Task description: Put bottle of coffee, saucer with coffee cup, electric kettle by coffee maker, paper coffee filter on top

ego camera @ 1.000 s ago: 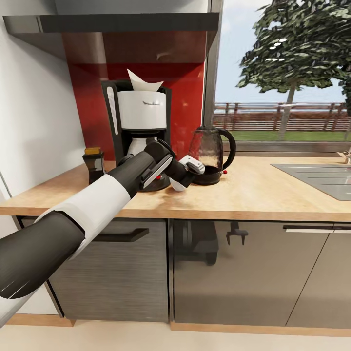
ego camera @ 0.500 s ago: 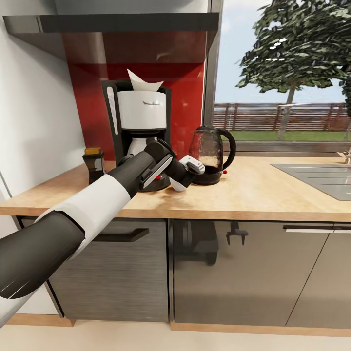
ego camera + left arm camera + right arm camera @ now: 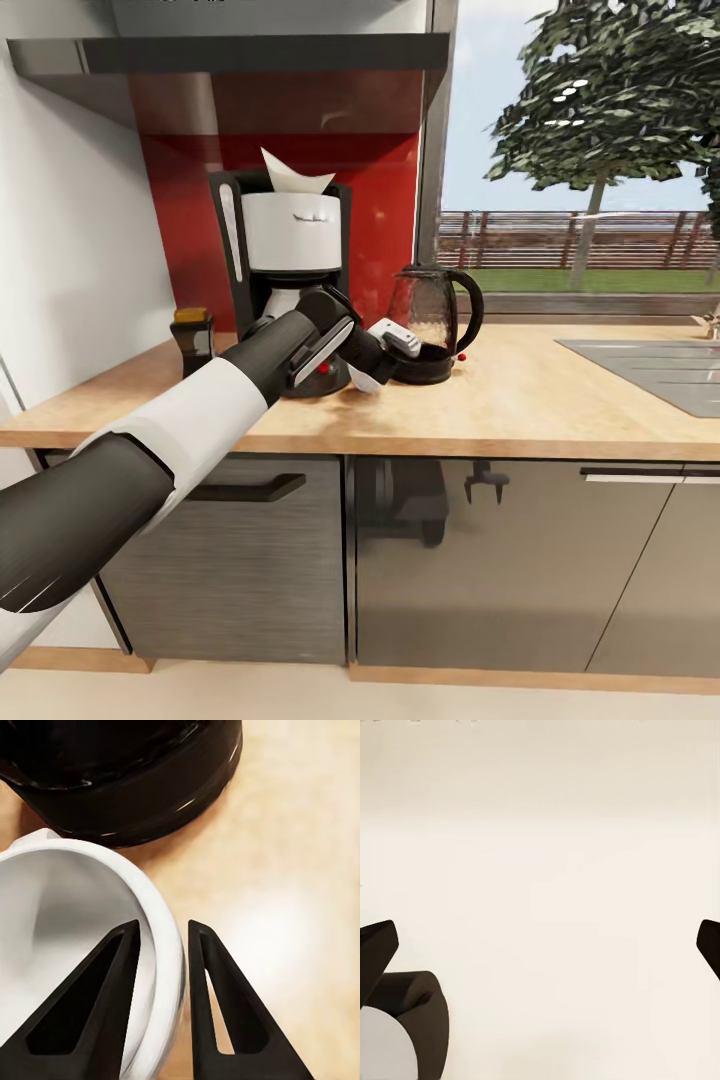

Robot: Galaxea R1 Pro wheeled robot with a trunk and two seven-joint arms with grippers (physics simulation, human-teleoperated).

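White cup (image 3: 71, 945) pinched by rim in left gripper (image 3: 161, 937), low over countertop (image 3: 560, 400), touching kettle (image 3: 432, 322) base at kettle's 8 o'clock. Risk: thin rim grip slips, or cup knocks kettle. No saucer visible beneath. Right gripper (image 3: 540, 945) fingers spread wide, empty.

Left arm (image 3: 200, 400) stretched forward, left gripper (image 3: 161, 1005) pinching a white rim (one finger (image 3: 90, 1005) inside, one outside). Right gripper (image 3: 540, 945) spread wide.

Coffee maker (image 3: 290, 265) and electric kettle (image 3: 432, 320) crowd the countertop (image 3: 560, 395), open rightward.
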